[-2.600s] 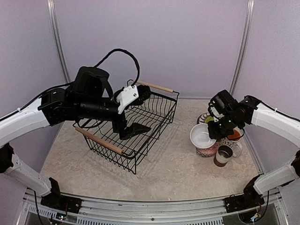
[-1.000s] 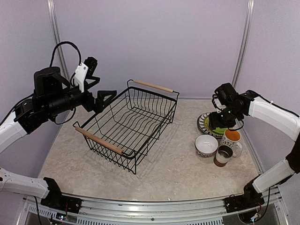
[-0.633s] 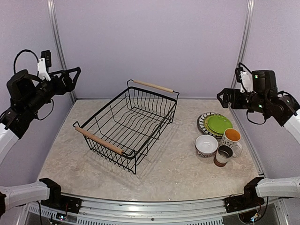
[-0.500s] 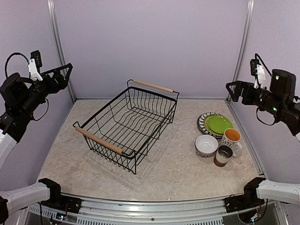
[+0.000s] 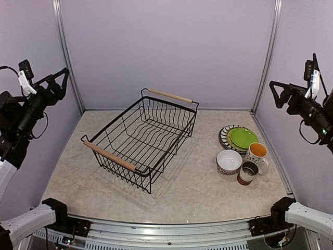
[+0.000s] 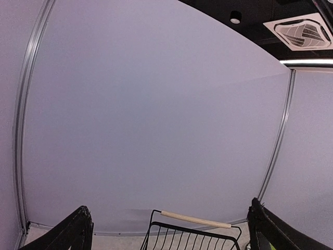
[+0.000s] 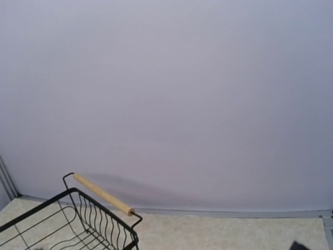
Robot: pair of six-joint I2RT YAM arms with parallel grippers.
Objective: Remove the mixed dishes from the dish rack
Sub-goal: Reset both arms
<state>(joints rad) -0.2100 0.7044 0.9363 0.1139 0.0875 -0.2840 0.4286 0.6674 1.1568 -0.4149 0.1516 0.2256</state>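
The dish rack [image 5: 140,136], a black wire basket with two wooden handles, stands at the table's middle with nothing in it. The dishes sit together at the right: a lime green plate [image 5: 243,137] on a striped plate [image 5: 223,136], a white patterned bowl [image 5: 229,160], an orange-lined mug [image 5: 257,152] and a small brown mug [image 5: 248,172]. My left gripper [image 5: 64,82] hangs high by the left wall, open and holding nothing. My right gripper [image 5: 273,95] is high by the right wall, also open. In the left wrist view the rack's far handle [image 6: 195,220] shows between my fingertips [image 6: 80,229].
Metal frame posts [image 5: 266,54] stand at the back corners and purple walls close three sides. A rail [image 5: 166,232] runs along the near edge between the arm bases. In the right wrist view the rack's corner [image 7: 78,219] lies at the lower left.
The right gripper set the bowl down beside the mugs and opened. Both arms then lifted away from the table and swung out to the side walls.
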